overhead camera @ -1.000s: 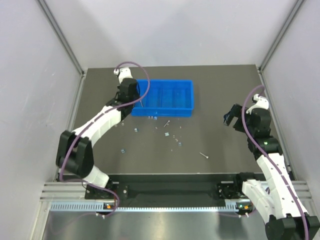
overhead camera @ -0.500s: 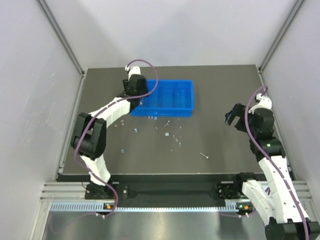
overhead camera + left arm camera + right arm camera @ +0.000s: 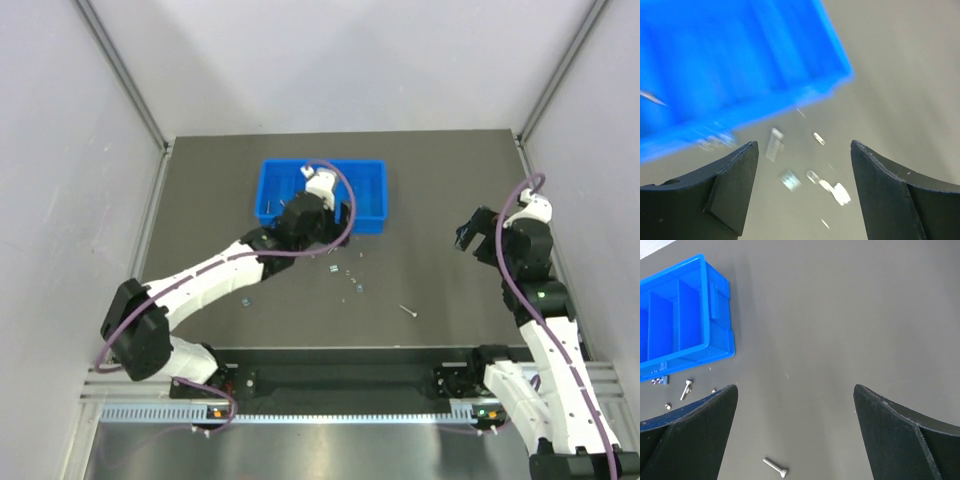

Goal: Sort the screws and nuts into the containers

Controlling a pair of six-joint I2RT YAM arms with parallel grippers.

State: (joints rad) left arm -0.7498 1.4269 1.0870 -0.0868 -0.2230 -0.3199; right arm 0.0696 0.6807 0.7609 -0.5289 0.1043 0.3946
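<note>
The containers are the sections of a blue tray (image 3: 365, 185) at the table's back centre. My left gripper (image 3: 332, 222) hangs open and empty over the tray's near edge. Its wrist view is blurred: the tray (image 3: 740, 65) is above, a thin screw (image 3: 652, 97) lies inside it, and another screw (image 3: 835, 189) and a nut (image 3: 789, 180) lie on the table between the fingers. More screws (image 3: 333, 247) and nuts (image 3: 357, 288) are scattered in front of the tray. A lone screw (image 3: 408, 311) lies further right. My right gripper (image 3: 470, 235) is open and empty behind and to the right of that screw (image 3: 776, 467).
The right wrist view catches the tray's right end (image 3: 720, 305), with a screw (image 3: 686, 388) and a nut (image 3: 668, 405) just below it. One small piece (image 3: 247, 300) lies apart to the left. Grey walls close in the dark table on three sides.
My left arm has swung from the tray's left end to its near front edge, and its gripper has opened. The right arm has barely moved.
</note>
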